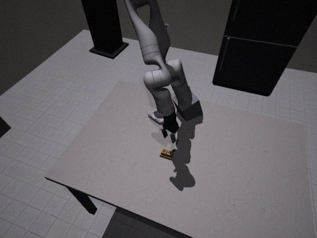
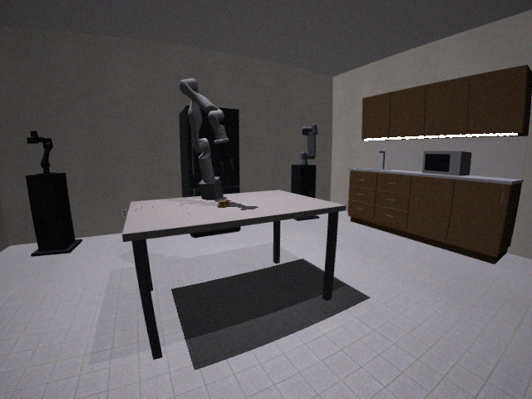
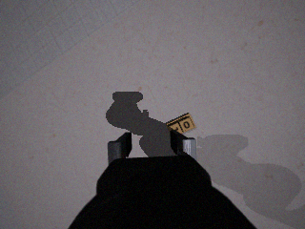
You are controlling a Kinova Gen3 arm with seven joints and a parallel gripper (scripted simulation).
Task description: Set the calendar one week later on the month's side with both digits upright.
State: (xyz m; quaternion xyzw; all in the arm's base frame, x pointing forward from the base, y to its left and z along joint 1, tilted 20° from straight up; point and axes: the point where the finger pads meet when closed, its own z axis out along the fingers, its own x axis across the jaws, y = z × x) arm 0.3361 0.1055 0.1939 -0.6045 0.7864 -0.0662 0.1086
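Note:
The small orange calendar tray (image 1: 167, 153) lies on the table with two digit cubes side by side in it. Their top faces show dark digits, too small to read surely. It also shows in the wrist view (image 3: 182, 124) just beyond the right fingertip, partly in the arm's shadow, and as a small orange spot in the exterior view (image 2: 222, 203). My gripper (image 1: 169, 135) hangs open and empty above the table, behind the tray and well clear of it. In the wrist view the gripper (image 3: 152, 145) points down at bare table.
The arm's base block (image 1: 187, 106) stands on the table behind the gripper. A black cabinet (image 1: 258, 43) and a black pedestal (image 1: 104, 25) stand on the floor beyond the table.

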